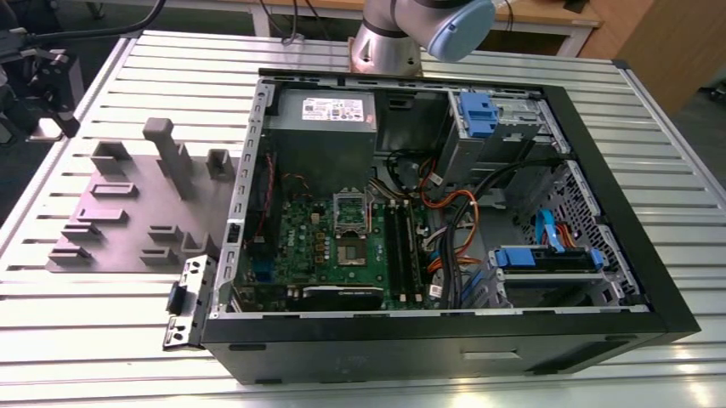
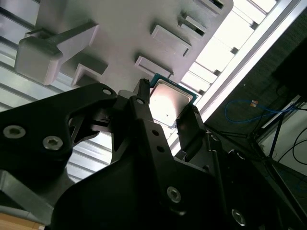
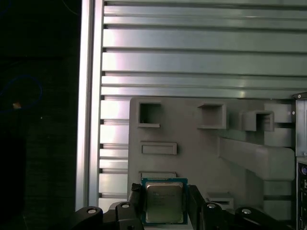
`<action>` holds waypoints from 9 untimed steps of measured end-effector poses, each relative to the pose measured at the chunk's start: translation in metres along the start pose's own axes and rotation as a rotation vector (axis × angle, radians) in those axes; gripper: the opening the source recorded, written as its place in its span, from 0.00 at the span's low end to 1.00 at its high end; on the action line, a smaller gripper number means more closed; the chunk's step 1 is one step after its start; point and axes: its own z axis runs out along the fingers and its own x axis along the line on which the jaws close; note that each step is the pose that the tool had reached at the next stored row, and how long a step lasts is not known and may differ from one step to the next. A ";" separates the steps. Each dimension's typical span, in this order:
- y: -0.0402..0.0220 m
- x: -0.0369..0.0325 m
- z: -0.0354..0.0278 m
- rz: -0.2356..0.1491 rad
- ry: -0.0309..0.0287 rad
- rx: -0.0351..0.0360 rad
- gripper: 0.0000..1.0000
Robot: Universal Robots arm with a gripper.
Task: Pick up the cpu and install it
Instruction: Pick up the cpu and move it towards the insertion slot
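First wrist view: from my remote station I see the black gripper [image 3: 165,189] with its two fingers [image 3: 136,199] pressed against opposite edges of the cpu [image 3: 164,203], clamping the chip between them with its shiny silver top facing the camera and a thin dark rim around it. In the second wrist view the same chip sits between the fingertips, overlapping the edge of the grey fixture plate [image 2: 120,28] behind it, so I judge it held clear of the plate rather than lying in a pocket. Beyond the chip, the plate carries shallow rectangular recesses and raised blocks, among them a tall post [image 2: 53,50]. It rests on the slatted aluminium table [image 3: 192,48], whose edge rail runs beside dark floor with a loose blue cable [image 2: 244,108]. In the exterior view the open computer case [image 1: 635,280] lies on the table just beside the plate, toward the exterior view's right. Inside it are the green motherboard [image 1: 340,246] with its silver socket frame [image 1: 350,208], the grey power supply [image 1: 323,127] and blue drive brackets [image 1: 477,115]. Behind the case stands the arm's base [image 1: 386,47].
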 end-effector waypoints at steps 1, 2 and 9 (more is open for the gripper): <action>0.0000 0.0000 -0.0003 0.000 0.0000 0.0000 0.47; 0.0000 0.0000 -0.0006 0.000 0.0001 0.0001 0.47; 0.0001 0.0000 -0.0024 0.000 0.0000 0.0000 0.47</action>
